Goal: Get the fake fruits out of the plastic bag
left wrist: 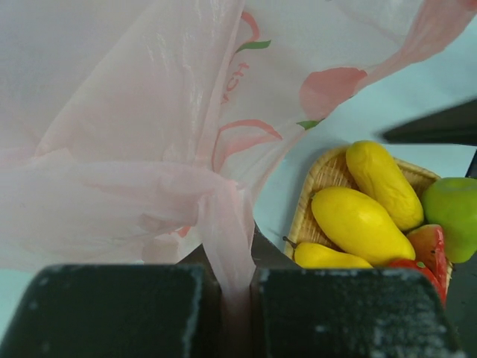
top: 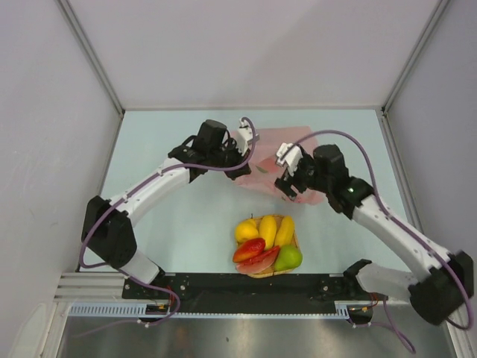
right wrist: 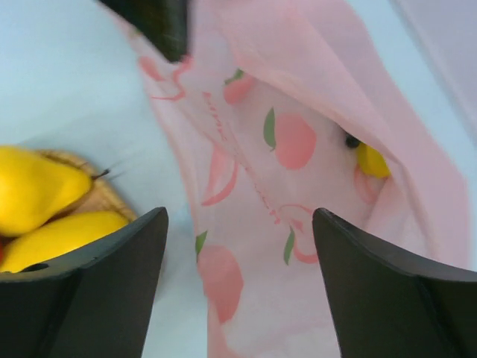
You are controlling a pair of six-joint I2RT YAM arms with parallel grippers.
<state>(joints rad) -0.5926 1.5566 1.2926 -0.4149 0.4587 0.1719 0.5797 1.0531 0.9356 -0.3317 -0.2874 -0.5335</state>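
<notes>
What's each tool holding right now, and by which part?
Left tool is shut on a bunched fold of the plastic bag. Right tool is open, holding nothing.

The plastic bag (right wrist: 298,97) is translucent pink (darker pink fruit prints, green leaves).

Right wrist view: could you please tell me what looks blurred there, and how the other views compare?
Right wrist: fingers soft-edged close to the lens, plastic bag print slightly smeared; left wrist: mango crisp with mild glare; top external: sharp except for the blurred right arm, evenly lit.
</notes>
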